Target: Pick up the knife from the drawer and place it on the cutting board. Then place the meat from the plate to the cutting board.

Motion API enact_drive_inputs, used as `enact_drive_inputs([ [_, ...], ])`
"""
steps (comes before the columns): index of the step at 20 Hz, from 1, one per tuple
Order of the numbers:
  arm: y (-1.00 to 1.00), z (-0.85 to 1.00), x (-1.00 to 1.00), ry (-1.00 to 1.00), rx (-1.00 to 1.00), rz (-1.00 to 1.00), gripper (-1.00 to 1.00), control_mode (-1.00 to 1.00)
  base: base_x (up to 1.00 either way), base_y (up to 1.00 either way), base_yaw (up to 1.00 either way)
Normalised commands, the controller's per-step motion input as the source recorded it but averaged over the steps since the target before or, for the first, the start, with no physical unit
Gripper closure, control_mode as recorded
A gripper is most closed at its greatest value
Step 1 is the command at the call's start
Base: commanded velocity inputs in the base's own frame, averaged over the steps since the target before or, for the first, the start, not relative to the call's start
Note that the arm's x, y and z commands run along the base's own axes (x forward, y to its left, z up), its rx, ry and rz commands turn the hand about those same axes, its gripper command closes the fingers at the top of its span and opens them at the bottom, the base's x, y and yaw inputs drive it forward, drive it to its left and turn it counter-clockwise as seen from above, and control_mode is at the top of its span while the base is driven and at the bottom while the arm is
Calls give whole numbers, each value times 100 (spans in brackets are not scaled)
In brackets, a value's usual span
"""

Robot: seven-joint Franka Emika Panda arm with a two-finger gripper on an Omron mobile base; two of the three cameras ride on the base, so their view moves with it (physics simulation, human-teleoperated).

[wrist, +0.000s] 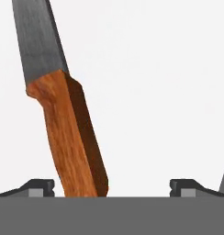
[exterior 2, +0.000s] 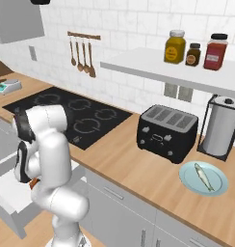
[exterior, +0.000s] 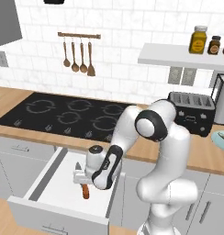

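2 fingertips [wrist: 38, 187] wide apart, straddling knife [wrist: 70, 137] handle in drawer [exterior: 54, 193].

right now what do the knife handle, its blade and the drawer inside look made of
Knife handle: likely varnished wood, orange-brown with streaky grain. Blade: looks like brushed steel, grey with fine lengthwise streaks. Drawer inside: plain matte white, perhaps painted board or laminate; the look leaves that open.

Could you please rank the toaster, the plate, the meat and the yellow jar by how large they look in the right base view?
1. Toaster, largest.
2. Plate.
3. Yellow jar.
4. Meat, smallest.
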Motion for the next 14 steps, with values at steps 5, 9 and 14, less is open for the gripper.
enact_drive_inputs([
  [5,61,-56,45,0,-8,0,-100,-100,0,0,0],
  [9,99,-57,22,0,-13,0,-100,-100,0,0,0],
  [14,36,2,0,-3,-3,0,100,-100,0,0,0],
])
